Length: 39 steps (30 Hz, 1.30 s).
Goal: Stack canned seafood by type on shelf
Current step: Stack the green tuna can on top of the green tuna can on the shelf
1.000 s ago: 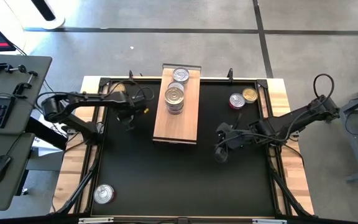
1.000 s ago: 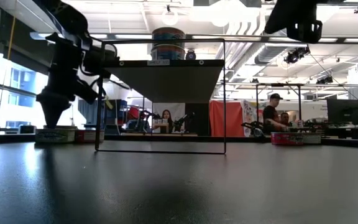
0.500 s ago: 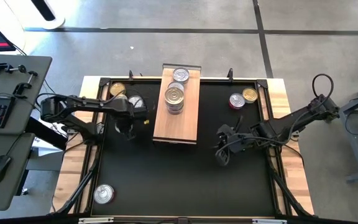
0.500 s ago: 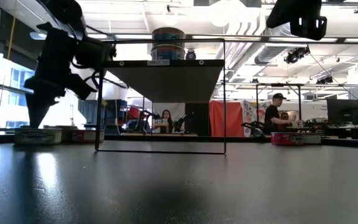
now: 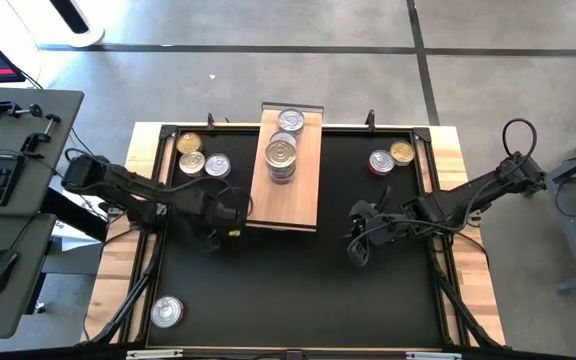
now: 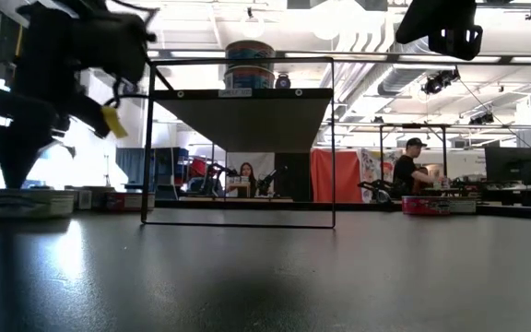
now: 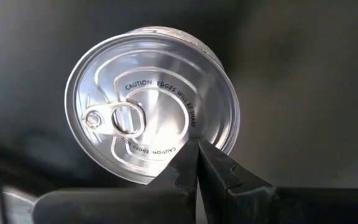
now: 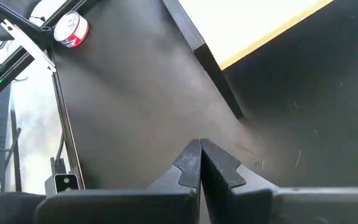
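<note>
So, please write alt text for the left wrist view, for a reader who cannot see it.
A round silver tin with a pull-tab lid lies on a dark surface, filling much of the picture. The left gripper shows its two dark fingers pressed together, their tips overlapping the tin's rim.

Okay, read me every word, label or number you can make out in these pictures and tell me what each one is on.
"CAUTION EDGES WILL BE SHARP": embossed in a ring on the silver pull-tab lid of the round flat tin, seen in the left wrist view. The wording on the lower arc of that ring is the same warning, partly hidden by the pull tab's ring.
The white label strip on the front edge of the raised light-wood shelf: too small to read.
Red side labels on the other tins: unreadable.
</note>
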Each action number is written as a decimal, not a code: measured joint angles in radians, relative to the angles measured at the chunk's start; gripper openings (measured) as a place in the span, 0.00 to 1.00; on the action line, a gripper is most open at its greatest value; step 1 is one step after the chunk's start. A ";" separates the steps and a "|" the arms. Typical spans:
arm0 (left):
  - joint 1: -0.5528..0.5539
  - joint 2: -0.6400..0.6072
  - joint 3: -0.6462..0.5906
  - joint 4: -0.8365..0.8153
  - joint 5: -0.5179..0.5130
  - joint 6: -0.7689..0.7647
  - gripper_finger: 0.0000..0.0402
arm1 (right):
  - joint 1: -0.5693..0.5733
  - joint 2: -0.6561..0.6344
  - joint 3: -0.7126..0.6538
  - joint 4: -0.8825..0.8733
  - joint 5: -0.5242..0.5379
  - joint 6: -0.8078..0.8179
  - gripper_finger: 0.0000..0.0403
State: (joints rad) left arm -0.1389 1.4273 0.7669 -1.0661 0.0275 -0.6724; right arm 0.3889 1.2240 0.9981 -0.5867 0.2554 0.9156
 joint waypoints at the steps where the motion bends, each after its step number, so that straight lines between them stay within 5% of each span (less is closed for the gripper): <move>1: -0.028 0.000 0.000 0.006 0.006 -0.027 0.00 | 0.000 0.000 0.000 0.000 0.000 0.000 0.00; 14: -0.348 -0.001 0.001 0.079 0.084 -0.309 0.00 | 0.000 0.000 0.000 0.000 0.001 0.000 0.00; 21: -0.487 0.004 0.001 0.299 0.112 -0.432 0.00 | -0.002 0.000 0.000 0.000 0.034 -0.030 0.00; 28: -0.546 0.069 0.007 0.552 0.109 -0.483 0.00 | -0.009 0.000 0.000 0.001 0.023 -0.108 0.00; 39: -0.518 0.276 0.173 0.629 0.064 -0.358 0.00 | 0.015 0.000 0.000 0.029 0.003 -0.223 0.00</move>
State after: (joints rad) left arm -0.6567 1.7032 0.9403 -0.4374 0.0919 -1.0306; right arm 0.4039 1.2243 0.9985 -0.5581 0.2585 0.6930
